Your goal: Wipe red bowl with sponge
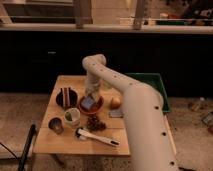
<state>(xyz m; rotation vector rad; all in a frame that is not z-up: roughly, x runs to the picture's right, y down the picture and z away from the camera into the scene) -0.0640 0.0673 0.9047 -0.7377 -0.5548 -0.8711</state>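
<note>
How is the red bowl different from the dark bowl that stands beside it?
The red bowl is orange-red; the dark bowl is brown-black. The red bowl has the grey-blue sponge and the hand over it, though whether the hand holds the sponge cannot be told; the dark bowl holds reddish-brown pieces, and the hand is not over it. Both are round, upright, and stand side by side on the wooden table.

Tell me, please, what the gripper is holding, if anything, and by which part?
It cannot be told: the gripper sits over the red bowl, against the sponge's top edge, but the hold itself is hidden.
</note>
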